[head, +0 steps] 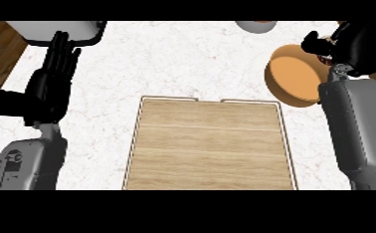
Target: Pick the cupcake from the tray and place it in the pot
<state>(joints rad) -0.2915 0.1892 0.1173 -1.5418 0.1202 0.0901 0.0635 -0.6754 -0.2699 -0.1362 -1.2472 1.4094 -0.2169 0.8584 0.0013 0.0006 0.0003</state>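
The wooden tray (pixel 213 147) lies in the middle of the counter with nothing on it. To its upper right stands the orange pot (pixel 294 77), seen from above. My right hand (pixel 346 43) hangs over the pot's far right rim, its fingers curled round a small brownish thing, the cupcake (pixel 324 58), of which only a sliver shows. At the view's left my left hand (pixel 53 75) rests open with its fingers pointing up, well away from the tray and the pot.
A grey rounded object (pixel 256 26) sits at the counter's far edge, left of the pot. A light grey, dark-rimmed item (pixel 62 30) stands at the far left corner, beside a strip of wood (pixel 9 48).
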